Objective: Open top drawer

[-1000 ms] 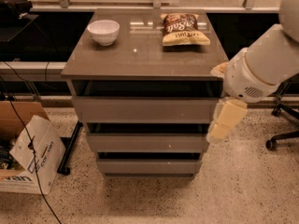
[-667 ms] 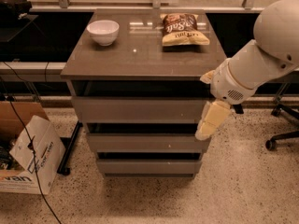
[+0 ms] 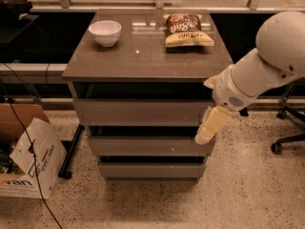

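Cabinet [image 3: 143, 61]: one grey-brown unit with three drawers, up and left of the gripper. Its flat top carries two things.
Robot arm [image 3: 267, 66]: white and thick, coming in from the upper right and ending above the gripper.
Top drawer [image 3: 138, 112]: plain handle-less front, first of the three. It runs leftward from the gripper, with a dark gap above it. Its right end lies behind the gripper.
Lower drawers: two matching fronts, the middle one [image 3: 147, 146] just left of and below the gripper tip, the bottom one [image 3: 150, 170] lower still.
Cardboard box [image 3: 28, 166]: one, on the speckled floor far left of the gripper. The letters "van" can be read, the red print on its white flap cannot.
Chip bag [image 3: 187, 30]: one, well above the gripper. Its white lettering is too blurred to read.
Bowl [image 3: 105, 32]: one, white, up and far left.
Gripper [image 3: 212, 125]: cream, hanging down over the top drawer's right edge. It is spread.
Chair base [image 3: 288, 140]: one, black, to the right.
Cable [image 3: 28, 147]: black, crossing the box.
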`<state>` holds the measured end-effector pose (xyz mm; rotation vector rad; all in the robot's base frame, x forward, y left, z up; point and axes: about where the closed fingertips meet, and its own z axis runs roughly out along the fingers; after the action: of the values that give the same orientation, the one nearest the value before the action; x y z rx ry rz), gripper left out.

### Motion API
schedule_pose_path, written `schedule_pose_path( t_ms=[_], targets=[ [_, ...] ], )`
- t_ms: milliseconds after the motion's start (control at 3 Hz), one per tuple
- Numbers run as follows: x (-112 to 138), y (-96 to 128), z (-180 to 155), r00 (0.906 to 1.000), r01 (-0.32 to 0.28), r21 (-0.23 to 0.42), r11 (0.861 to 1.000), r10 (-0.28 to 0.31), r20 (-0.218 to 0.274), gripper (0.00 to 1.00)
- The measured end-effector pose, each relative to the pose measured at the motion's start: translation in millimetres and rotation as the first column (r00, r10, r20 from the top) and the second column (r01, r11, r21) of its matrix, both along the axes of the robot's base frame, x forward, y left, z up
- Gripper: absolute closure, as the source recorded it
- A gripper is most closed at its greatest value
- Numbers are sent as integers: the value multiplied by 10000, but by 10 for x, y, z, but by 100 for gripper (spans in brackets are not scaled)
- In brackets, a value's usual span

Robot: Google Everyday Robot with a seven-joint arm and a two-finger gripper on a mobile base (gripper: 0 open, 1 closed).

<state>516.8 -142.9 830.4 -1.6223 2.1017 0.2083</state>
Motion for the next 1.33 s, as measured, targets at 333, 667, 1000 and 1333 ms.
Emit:
schedule_pose_path(
  t_ms=[333, 667, 1000, 1333],
  targets=[
    [142, 53, -212, 9993, 312, 275, 9991, -318, 213, 0],
    [265, 104, -434, 9972, 613, 527, 9967, -634, 386, 0],
    [419, 121, -687, 9949, 916, 856, 9921, -948, 343, 0],
    [604, 120, -927, 9936, 1085, 1177, 9871, -1113, 175, 0]
  ],
)
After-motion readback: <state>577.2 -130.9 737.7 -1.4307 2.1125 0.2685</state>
